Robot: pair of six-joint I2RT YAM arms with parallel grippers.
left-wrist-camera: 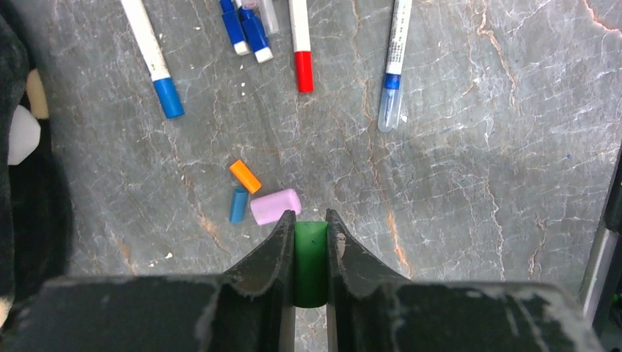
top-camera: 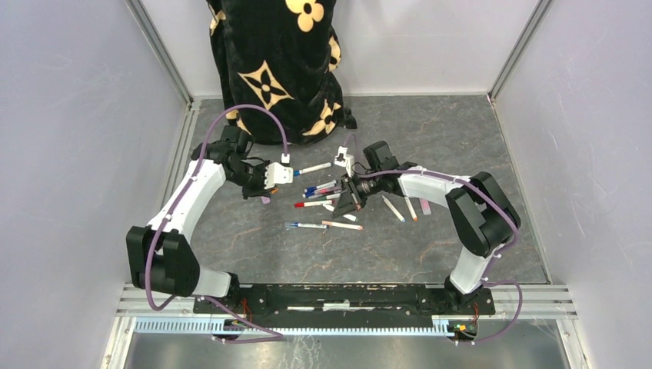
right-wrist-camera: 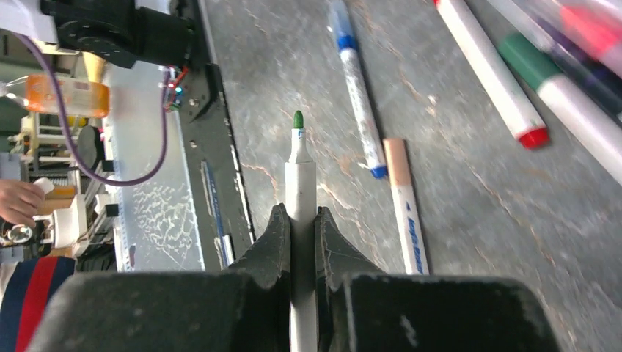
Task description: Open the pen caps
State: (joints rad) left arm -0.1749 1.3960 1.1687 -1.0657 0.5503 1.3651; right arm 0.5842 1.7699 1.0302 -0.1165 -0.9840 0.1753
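My left gripper [left-wrist-camera: 310,216] is shut on a stubby green pen cap [left-wrist-camera: 310,257], held above the grey table. Loose orange [left-wrist-camera: 245,176], blue [left-wrist-camera: 238,204] and pink [left-wrist-camera: 276,206] caps lie just ahead of it. My right gripper [right-wrist-camera: 301,213] is shut on a white pen [right-wrist-camera: 299,172] whose bare green tip points forward. In the top view, the left gripper [top-camera: 256,192] and right gripper [top-camera: 347,201] flank a cluster of pens [top-camera: 319,188]. Capped blue [left-wrist-camera: 152,55] and red [left-wrist-camera: 301,44] pens lie further ahead in the left wrist view.
A black blanket with yellow flowers [top-camera: 277,69] lies at the back of the table. Two pens [top-camera: 394,208] and a pink cap [top-camera: 424,206] lie right of the right gripper. Grey walls close both sides. The black base rail [top-camera: 346,296] runs along the near edge.
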